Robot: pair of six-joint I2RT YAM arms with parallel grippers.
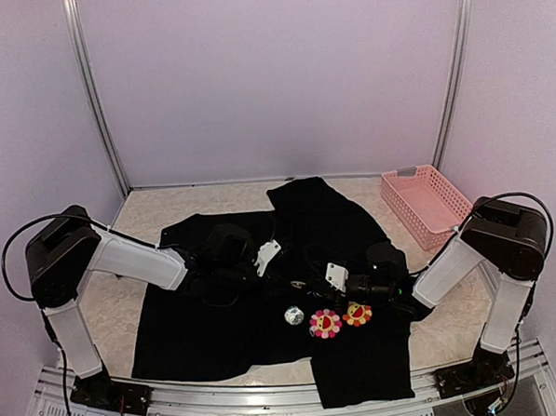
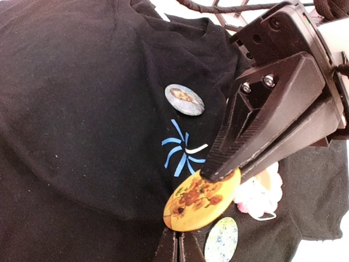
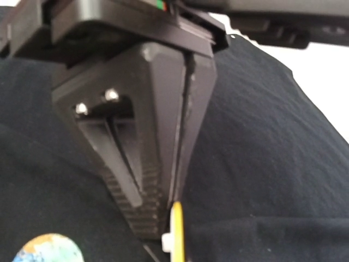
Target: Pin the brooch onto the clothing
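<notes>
black shirt [image 1: 219, 332] lies spread front-up on the table [image 1: 148, 215], collar toward the right. both arms reach in over its chest.

brooch [image 2: 199, 202]: round, yellow-orange, flower print. it is off the cloth and tilted, just beside the light-blue star mark [image 2: 182, 147].

right gripper [image 2: 218, 173]: fingers together, pinching the brooch's upper rim.

left gripper [image 3: 166, 232]: fingers pressed together on the brooch, seen edge-on as a thin yellow sliver (a small white bit sits at the tips, can't tell what).

on the shirt front: a small portrait badge [image 2: 184, 99] above the star, and a pink flower badge [image 1: 325, 323] just beside an orange flower badge [image 1: 358, 314] lower down.

pink basket [image 1: 425, 200] sits at the far right, just off the shirt's edge.
</notes>
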